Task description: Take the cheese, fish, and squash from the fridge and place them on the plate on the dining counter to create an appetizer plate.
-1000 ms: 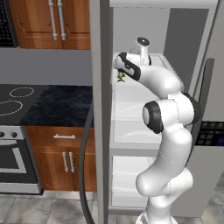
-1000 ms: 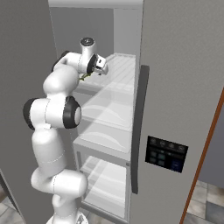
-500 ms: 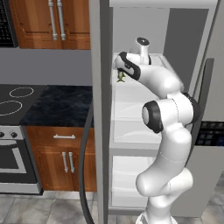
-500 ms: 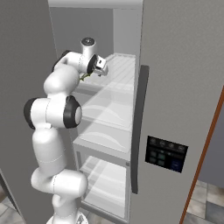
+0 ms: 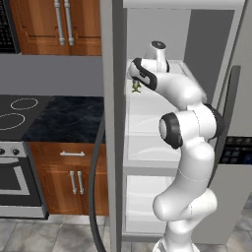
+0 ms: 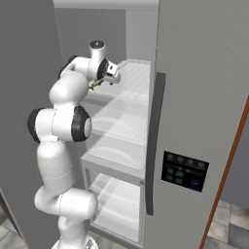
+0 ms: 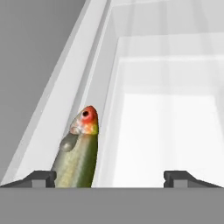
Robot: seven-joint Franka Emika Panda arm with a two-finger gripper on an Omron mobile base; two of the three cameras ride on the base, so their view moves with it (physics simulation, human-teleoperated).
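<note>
The fridge [image 5: 116, 128] stands open, and my arm reaches onto its upper white shelf [image 6: 131, 78]. The fish [image 7: 78, 153], slim and olive-green with a reddish head, lies along the shelf's left edge. It sits between my fingers, close against the left fingertip [image 7: 41, 177]. My gripper [image 7: 109, 177] is open wide and the right fingertip stands far from the fish. From the base cameras the fish [image 5: 136, 87] [image 6: 96, 84] shows as a small green sliver just under my gripper [image 5: 135, 81] [image 6: 104, 80]. The cheese, squash, plate and dining counter are out of view.
The fridge's long dark handle [image 5: 96, 187] curves down at the left. The other door, with its dark handle [image 6: 153, 146] and control panel [image 6: 184, 171], stands close on the right. Lower clear shelves [image 6: 116, 146] sit below. A stove [image 5: 15, 115] and wood cabinets [image 5: 74, 177] lie left.
</note>
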